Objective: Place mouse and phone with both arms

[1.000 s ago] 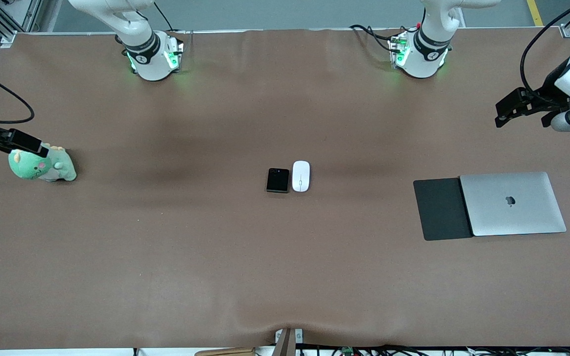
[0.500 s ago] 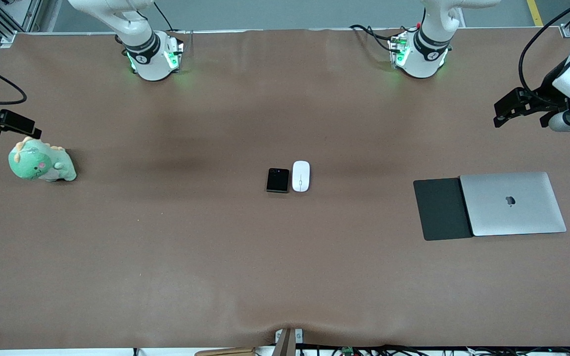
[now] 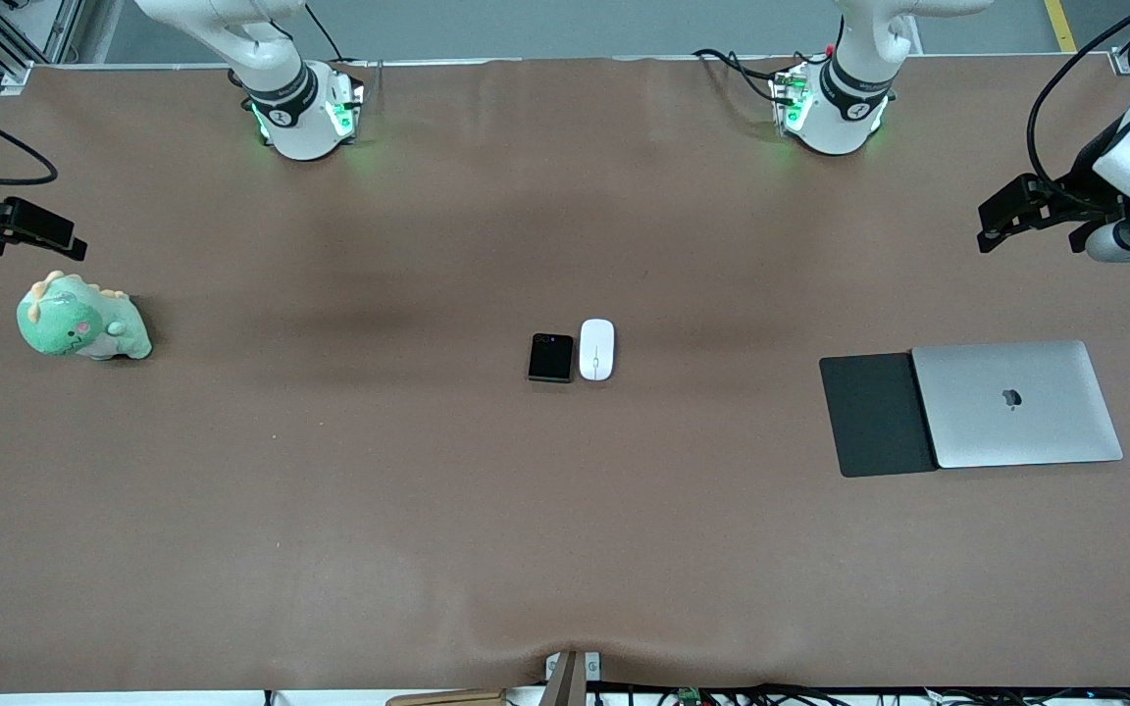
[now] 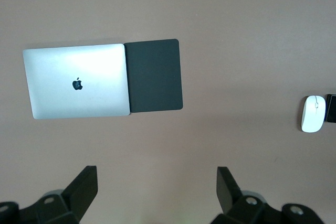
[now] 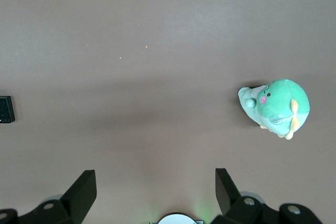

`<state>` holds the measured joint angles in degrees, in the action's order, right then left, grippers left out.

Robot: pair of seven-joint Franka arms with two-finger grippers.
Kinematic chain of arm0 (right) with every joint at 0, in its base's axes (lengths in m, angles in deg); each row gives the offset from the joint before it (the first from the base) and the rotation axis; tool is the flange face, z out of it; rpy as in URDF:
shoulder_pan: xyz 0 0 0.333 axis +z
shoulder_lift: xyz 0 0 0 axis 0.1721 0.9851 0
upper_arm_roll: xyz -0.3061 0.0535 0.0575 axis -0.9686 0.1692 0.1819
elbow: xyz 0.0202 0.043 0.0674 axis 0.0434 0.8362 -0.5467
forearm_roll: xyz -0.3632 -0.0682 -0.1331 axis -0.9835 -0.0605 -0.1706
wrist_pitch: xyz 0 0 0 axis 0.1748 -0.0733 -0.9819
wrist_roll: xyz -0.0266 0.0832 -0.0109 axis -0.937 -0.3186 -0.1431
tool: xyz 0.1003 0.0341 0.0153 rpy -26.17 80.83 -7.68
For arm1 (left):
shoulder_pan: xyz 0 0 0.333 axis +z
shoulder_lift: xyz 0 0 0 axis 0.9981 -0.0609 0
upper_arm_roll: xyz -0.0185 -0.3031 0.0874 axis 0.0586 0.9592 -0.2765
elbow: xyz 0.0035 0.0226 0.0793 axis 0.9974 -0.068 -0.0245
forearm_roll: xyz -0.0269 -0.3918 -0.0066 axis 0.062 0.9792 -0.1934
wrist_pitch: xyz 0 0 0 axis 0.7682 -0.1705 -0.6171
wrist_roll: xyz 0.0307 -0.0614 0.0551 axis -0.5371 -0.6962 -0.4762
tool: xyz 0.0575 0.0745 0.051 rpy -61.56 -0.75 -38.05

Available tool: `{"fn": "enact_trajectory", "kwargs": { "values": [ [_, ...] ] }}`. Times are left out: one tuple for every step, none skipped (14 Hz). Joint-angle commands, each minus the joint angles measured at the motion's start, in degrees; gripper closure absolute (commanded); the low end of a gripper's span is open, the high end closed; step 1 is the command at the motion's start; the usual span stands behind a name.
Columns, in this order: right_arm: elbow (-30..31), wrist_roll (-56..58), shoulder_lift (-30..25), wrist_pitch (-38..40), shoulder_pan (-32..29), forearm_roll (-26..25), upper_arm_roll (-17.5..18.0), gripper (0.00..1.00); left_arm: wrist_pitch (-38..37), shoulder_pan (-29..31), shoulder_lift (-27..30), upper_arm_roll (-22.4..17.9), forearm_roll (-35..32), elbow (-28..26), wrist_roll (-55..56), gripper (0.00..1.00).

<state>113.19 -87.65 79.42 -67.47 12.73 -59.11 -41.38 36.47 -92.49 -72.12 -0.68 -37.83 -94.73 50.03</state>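
The white mouse (image 3: 596,349) and the black phone (image 3: 550,357) lie side by side in the middle of the brown table, the phone toward the right arm's end. The mouse also shows in the left wrist view (image 4: 313,114), and the phone at the edge of the right wrist view (image 5: 6,109). My left gripper (image 3: 1001,211) is open and empty, up in the air at the left arm's end of the table. My right gripper (image 3: 45,230) is open and empty, up over the right arm's end, above the table beside the plush toy.
A closed silver laptop (image 3: 1016,403) lies with a black mouse pad (image 3: 876,415) beside it at the left arm's end. A green plush toy (image 3: 80,320) sits at the right arm's end. The table top is smooth at the front edge.
My right gripper has risen and moved off the plush toy toward the robots' side. My left gripper has stayed where it was. Mouse and phone have not moved.
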Motion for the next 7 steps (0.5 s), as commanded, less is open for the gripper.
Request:
{"fn": "enact_trajectory", "kwargs": {
  "values": [
    [0.32, -0.35, -1.66, 0.27, -3.17, -0.77, 3.03, 0.00, -1.10, 0.36, -0.59, 0.27, 0.91, 1.23, -1.49, 0.00],
    [0.32, -0.35, -1.75, 0.36, -2.91, -0.77, 3.03, 0.00, -1.10, 0.36, -0.50, 0.27, 0.91, 1.23, -1.58, 0.00],
    [0.24, -0.26, -1.92, 0.36, -2.82, -0.77, 2.94, 0.00, -1.10, 0.45, -0.50, 0.27, 1.00, 1.23, -1.93, 0.00],
    [0.24, -0.09, -2.10, 0.27, -2.91, -0.95, 2.94, 0.00, -1.10, 0.62, -0.50, 0.27, 1.00, 1.23, -2.11, 0.00],
    [0.15, -0.08, -2.10, 0.27, -2.91, -1.04, 2.85, 0.00, -1.10, 0.71, -0.50, 0.27, 1.08, 1.06, -2.19, 0.00],
    [0.24, -0.08, -2.10, 0.53, -2.91, -1.12, 2.94, 0.00, -1.37, 0.71, -0.50, 0.27, 1.26, 1.14, -2.20, 0.00],
    [0.15, -0.08, -2.10, 0.71, -2.91, -1.04, 2.94, 0.00, -1.54, 0.71, -0.50, 0.27, 1.26, 1.14, -2.20, 0.00]
  ]
}}
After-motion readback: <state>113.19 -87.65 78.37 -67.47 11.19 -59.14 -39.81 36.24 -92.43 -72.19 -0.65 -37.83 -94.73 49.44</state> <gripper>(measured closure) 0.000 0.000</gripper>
